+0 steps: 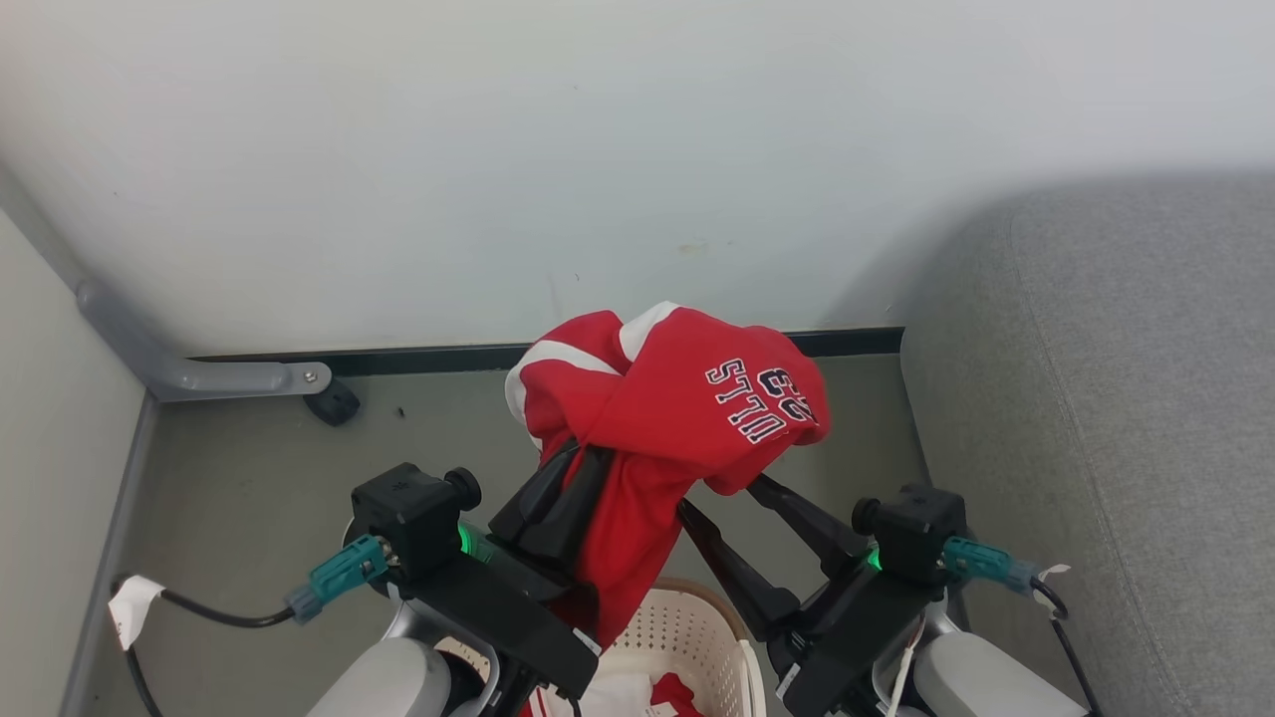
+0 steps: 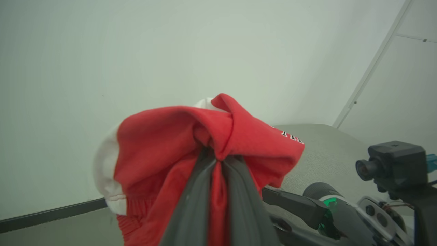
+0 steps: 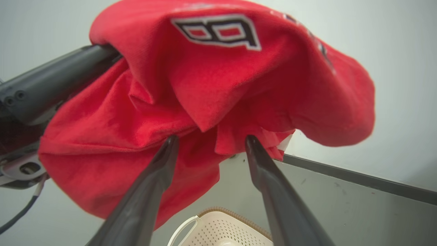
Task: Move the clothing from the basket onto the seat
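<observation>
A red garment (image 1: 687, 398) with white trim and dark lettering hangs bunched in the air above the basket (image 1: 697, 617). My left gripper (image 1: 583, 453) is shut on its gathered cloth, and the fabric (image 2: 205, 136) drapes over both fingers. Just to its right, my right gripper (image 1: 719, 493) is open, its fingertips (image 3: 172, 141) touching the underside of the same garment (image 3: 222, 85) without pinching it. The cream basket (image 3: 222, 223) sits on the floor below, with white and red clothing (image 1: 647, 692) in it. The grey seat (image 1: 1116, 398) rises at the right.
A pale wall stands close ahead with a black baseboard (image 1: 428, 358). A grey pipe bracket (image 1: 199, 376) and a black caster (image 1: 334, 401) sit in the left corner. Cables trail from both wrists. Grey floor (image 1: 249, 478) lies between the corner and the seat.
</observation>
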